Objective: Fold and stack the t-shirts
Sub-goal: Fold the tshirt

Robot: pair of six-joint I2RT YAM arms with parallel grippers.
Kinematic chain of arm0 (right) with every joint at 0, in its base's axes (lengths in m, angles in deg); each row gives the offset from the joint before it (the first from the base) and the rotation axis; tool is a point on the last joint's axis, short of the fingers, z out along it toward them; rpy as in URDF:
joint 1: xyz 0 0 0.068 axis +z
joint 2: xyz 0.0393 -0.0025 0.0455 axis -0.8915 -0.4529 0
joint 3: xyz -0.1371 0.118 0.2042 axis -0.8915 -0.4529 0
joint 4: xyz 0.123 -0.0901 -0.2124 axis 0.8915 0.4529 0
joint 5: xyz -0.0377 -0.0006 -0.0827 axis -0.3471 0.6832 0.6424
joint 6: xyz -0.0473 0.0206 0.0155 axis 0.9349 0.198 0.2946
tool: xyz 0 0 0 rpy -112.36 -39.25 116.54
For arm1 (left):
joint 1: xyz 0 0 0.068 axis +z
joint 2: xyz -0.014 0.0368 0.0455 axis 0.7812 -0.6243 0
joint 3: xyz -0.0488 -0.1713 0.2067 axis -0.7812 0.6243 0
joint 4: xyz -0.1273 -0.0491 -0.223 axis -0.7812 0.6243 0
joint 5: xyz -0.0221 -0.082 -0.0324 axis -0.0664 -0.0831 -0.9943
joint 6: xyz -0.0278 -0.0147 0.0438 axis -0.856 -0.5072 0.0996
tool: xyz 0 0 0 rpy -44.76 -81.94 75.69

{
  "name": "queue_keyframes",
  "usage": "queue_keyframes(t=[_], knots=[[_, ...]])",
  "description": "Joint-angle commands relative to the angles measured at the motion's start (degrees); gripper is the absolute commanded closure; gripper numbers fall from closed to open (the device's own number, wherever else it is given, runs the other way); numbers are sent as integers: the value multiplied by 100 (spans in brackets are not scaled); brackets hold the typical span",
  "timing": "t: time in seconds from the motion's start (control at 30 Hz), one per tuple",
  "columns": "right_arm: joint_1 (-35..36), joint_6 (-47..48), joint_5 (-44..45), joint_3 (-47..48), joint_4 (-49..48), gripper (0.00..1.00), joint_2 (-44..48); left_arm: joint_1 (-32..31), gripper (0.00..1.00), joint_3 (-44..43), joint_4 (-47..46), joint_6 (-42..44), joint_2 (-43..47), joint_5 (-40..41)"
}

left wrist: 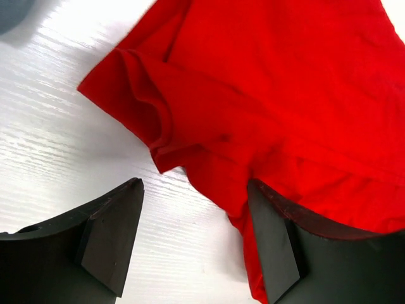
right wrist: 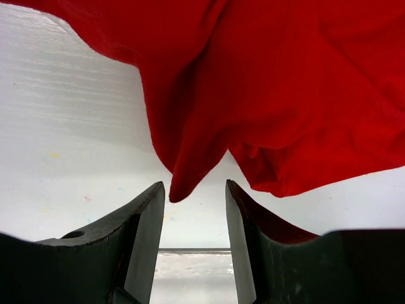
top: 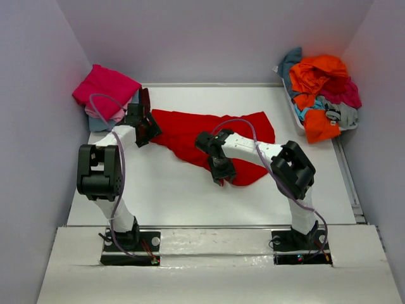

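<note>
I have the red t-shirt (top: 209,136) lying on the tabletop (top: 190,196), in the middle and toward the far edge. It is not flat. It sprawls in a crumpled band from left to right, with folds and ridges across it and a lobe sagging toward the near edge on its right half. The cloth is a plain, bright, even red with no print that I can see.

My left gripper (top: 147,130) sits at the shirt's left end. From its wrist camera the jaws stand wide apart. A doubled hem is bunched just ahead of them, and the cloth edge runs up against the finger (left wrist: 285,253) on the right of that view. Bare tabletop shows between the jaws, so nothing is pinched.

My right gripper (top: 220,172) is at the shirt's near edge. Its jaws are parted about halfway, and a pointed tip of red cloth reaches just to the mouth of the gap. Nothing is clamped there either.

At the far left corner sits a stack of folded shirts (top: 104,92), magenta on top, with pale pink and grey-blue below. At the far right corner a bin (top: 290,98) holds a loose heap of shirts (top: 323,92): orange, maroon, teal and grey.
</note>
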State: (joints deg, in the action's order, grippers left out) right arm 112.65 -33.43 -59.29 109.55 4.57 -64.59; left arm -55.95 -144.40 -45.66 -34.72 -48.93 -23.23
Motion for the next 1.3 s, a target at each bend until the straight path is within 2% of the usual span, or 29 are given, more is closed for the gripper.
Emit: queue_keyframes(t=[0.0,0.4,1.27], knots=[[60,73,8,28,4,51,-93,80,23,127,-363,-20,403,-319],[60,73,16,29,30,51,-119,185,24,215,-662,-46,122,-679],[60,64,-1,28,48,51,-198,449,24,435,-838,42,-28,-741]])
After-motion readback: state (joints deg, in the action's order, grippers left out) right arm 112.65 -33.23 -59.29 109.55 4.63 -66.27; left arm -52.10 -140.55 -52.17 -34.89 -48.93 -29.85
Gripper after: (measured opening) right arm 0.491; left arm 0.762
